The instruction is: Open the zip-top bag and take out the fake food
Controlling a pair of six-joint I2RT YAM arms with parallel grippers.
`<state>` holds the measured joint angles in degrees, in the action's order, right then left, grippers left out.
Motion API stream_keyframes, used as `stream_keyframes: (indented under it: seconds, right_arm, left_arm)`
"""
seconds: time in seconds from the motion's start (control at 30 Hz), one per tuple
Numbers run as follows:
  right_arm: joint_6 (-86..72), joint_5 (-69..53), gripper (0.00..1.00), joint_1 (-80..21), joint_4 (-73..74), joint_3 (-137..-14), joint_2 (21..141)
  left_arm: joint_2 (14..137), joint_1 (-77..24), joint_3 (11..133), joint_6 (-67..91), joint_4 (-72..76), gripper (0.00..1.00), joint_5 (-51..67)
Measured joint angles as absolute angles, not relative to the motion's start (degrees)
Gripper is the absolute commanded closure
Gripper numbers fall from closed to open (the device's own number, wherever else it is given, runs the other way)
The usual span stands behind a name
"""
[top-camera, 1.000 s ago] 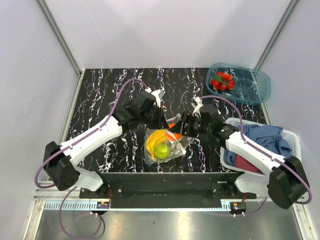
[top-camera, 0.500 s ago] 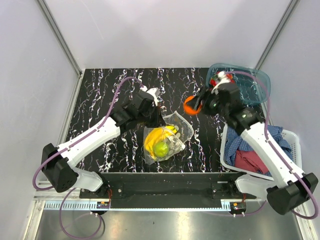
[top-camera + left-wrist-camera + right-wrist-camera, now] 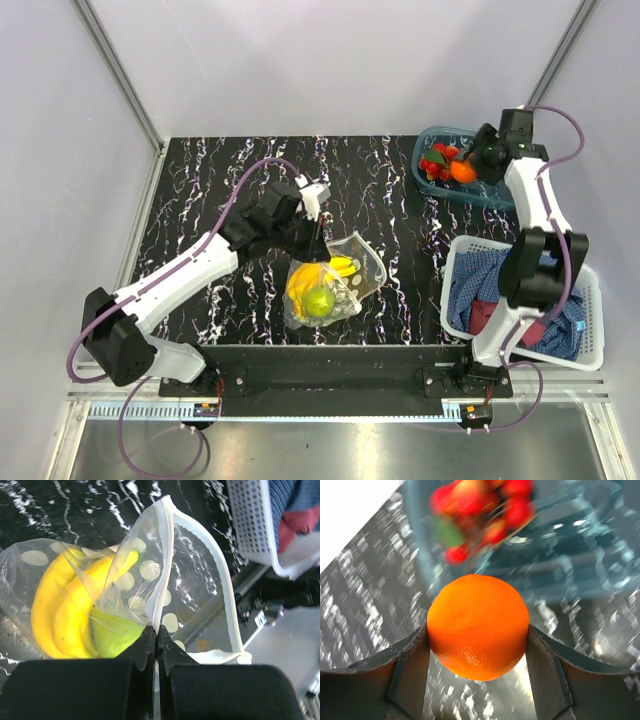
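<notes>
The clear dotted zip-top bag (image 3: 345, 270) lies open on the black marbled table, with the yellow banana (image 3: 305, 278) and the green round fruit (image 3: 320, 302) inside. My left gripper (image 3: 318, 243) is shut on the bag's white zip edge (image 3: 161, 575); the banana (image 3: 55, 615) and green fruit (image 3: 112, 637) show through the plastic. My right gripper (image 3: 470, 165) is shut on the orange (image 3: 478, 626) and holds it over the teal tray (image 3: 505, 180). The red berry cluster (image 3: 440, 160) lies in that tray, blurred in the right wrist view (image 3: 480, 510).
A white slatted basket (image 3: 590, 285) with blue and red cloths stands at the right front. White enclosure walls and metal posts surround the table. The table's front rail (image 3: 340, 355) runs just below the bag.
My right gripper has carried the orange from the bag's mouth back and right to above the teal tray. My left gripper has kept its hold on the bag edge.
</notes>
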<state>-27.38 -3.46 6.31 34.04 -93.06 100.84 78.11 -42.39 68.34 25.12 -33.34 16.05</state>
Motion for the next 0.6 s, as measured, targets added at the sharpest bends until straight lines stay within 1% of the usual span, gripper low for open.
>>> stream_keyframes:
  seconds: [0.13, 0.17, 0.23, 0.27, 0.3, 0.37, 0.4, 0.47, 0.6]
  right_arm:
    - [-27.4, -4.4, 0.82, 10.8, 35.2, -100.0, 110.6]
    - [-27.7, -4.7, 0.78, 11.5, 35.6, -101.3, 112.6]
    - [-28.4, -5.6, 0.59, 12.2, 36.8, -104.1, 116.2]
    - [-28.7, -5.8, 0.52, 12.3, 37.6, -105.6, 117.9]
    - [-28.8, -6.1, 0.34, 12.3, 38.4, -107.0, 119.5]
    - [-28.9, -6.4, 0.21, 12.1, 39.9, -109.1, 121.6]
    - [-28.9, -6.5, 0.12, 12.0, 41.3, -110.3, 122.6]
    - [-28.7, -6.2, 0.08, 12.0, 44.1, -112.5, 123.8]
    - [-27.4, -4.7, 0.02, 11.9, 48.4, -114.1, 123.4]
  left_arm:
    - [78.3, -38.5, 68.3, 21.6, -33.4, 1.0, 23.9]
    - [78.5, -37.2, 68.4, 20.8, -33.4, 1.0, 25.6]
    - [79.3, -34.9, 68.7, 19.6, -33.4, 1.0, 28.3]
    - [80.0, -33.4, 69.1, 19.0, -33.4, 1.0, 29.7]
    - [80.5, -32.6, 69.4, 18.6, -33.4, 1.0, 30.5]
    - [81.7, -31.1, 70.2, 18.0, -33.4, 1.0, 31.9]
    - [82.3, -30.7, 70.6, 17.8, -33.3, 1.0, 32.4]
    - [83.2, -30.5, 71.3, 17.8, -33.4, 1.0, 33.1]
    - [85.0, -30.5, 72.5, 18.7, -33.8, 1.0, 34.2]
